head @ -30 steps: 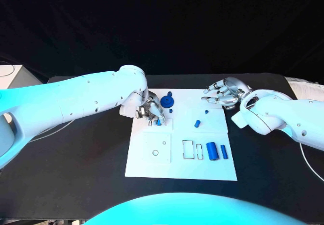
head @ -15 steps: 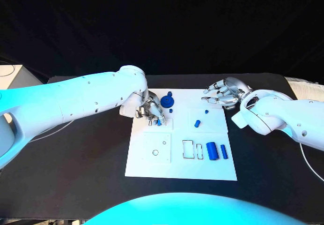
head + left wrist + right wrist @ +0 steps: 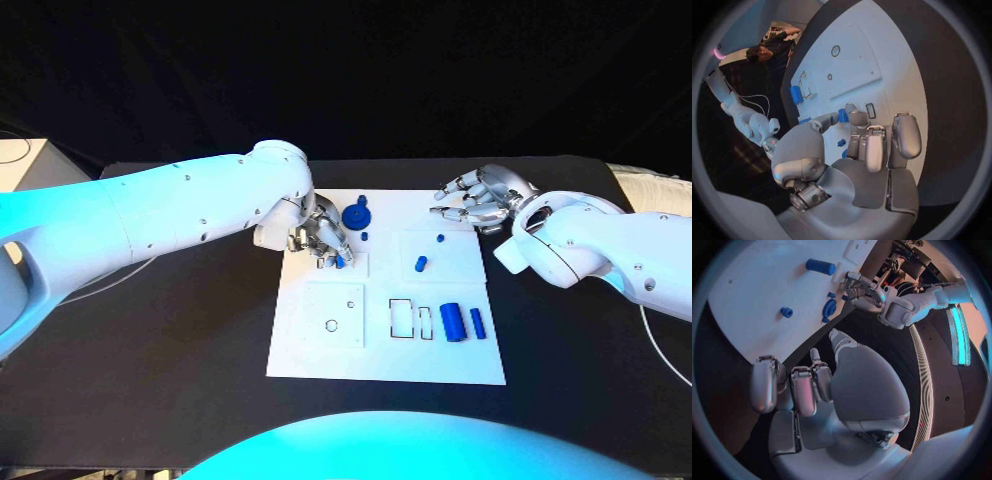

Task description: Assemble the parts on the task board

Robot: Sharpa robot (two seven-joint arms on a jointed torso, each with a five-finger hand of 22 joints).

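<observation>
The board (image 3: 389,360) is a flat white matte plate lying on the black table (image 3: 173,340), and everything here is placed against it. On its near half sit outlined recesses: a square panel with a small round hole (image 3: 332,325) toward the board's left side, then two narrow rectangular slots (image 3: 402,318) near the middle. Just beside the slots, on the right side, lie two smooth blue cylinders, a thick one (image 3: 453,322) and a thinner one (image 3: 477,323), side by side and apart. Farther up, right of the board's middle, a short blue peg (image 3: 421,264) lies with a smaller blue stub just beyond it. At the board's left side, past the square panel, the silver left hand (image 3: 323,238) reaches down from its glossy white arm, its fingers curled above the board, a small blue part (image 3: 339,260) at the fingertips. Near the far edge, a blue gear-shaped piece (image 3: 359,215) with a round toothed rim stands beside a tiny blue stub (image 3: 365,237). Beyond the board's far right corner the right hand (image 3: 476,205) hovers, holding nothing, its metallic fingers loosely bent and apart.
</observation>
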